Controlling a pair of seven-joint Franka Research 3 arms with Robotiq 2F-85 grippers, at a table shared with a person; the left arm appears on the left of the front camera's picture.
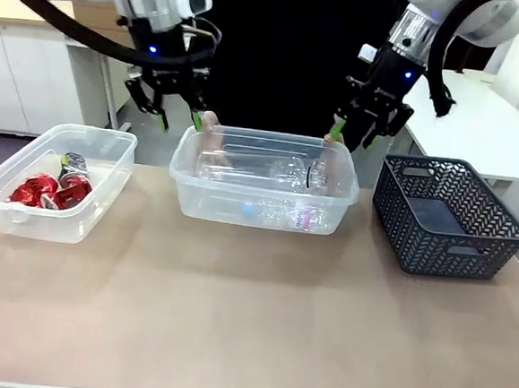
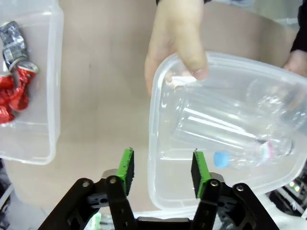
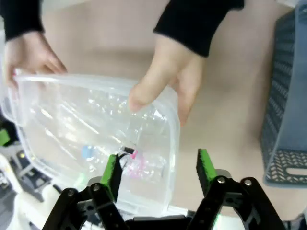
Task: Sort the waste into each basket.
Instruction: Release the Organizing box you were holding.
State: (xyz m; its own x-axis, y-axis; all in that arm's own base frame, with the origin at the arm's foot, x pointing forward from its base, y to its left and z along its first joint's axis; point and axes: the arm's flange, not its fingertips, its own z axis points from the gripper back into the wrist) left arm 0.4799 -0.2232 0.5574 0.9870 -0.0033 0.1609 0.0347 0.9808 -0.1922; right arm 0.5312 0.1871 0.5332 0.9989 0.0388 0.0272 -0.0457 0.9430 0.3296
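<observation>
Frame centre: a person's hands [image 1: 209,124] grip the bottle tub [image 1: 263,192]; left claw [image 1: 177,120] and right claw [image 1: 351,134] hover spread at its ends.

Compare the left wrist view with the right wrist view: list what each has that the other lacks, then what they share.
Left wrist view alone: the side tub holding red cans, and the open left gripper astride the middle tub's wall.

Right wrist view alone: the dark lattice basket, and the open right gripper astride the opposite wall.

Both: the middle tub with clear bottles inside, the person's hands gripping its rim, and the tan table.
</observation>
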